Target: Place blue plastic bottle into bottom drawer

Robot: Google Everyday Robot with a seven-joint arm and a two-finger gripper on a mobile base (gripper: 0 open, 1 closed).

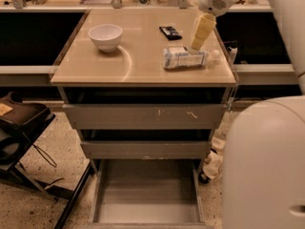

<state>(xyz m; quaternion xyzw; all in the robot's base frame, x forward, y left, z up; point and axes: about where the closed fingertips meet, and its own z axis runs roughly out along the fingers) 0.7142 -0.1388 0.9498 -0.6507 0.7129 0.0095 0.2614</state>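
Observation:
The blue plastic bottle (185,57) lies on its side at the right of the tan cabinet top (138,66), cap pointing right. My gripper (200,38) hangs from the arm at the top right, pointing down. Its tip is several centimetres above the bottle's right half, not close to touching it. The bottom drawer (145,197) is pulled open below the two shut upper drawers. Its grey floor holds nothing.
A white bowl (105,36) stands at the top's left. A small black packet (170,32) lies behind the bottle. My white body (264,166) fills the right foreground. A black chair (19,132) stands left of the cabinet. Crumpled paper (213,162) lies on the floor by the drawer's right side.

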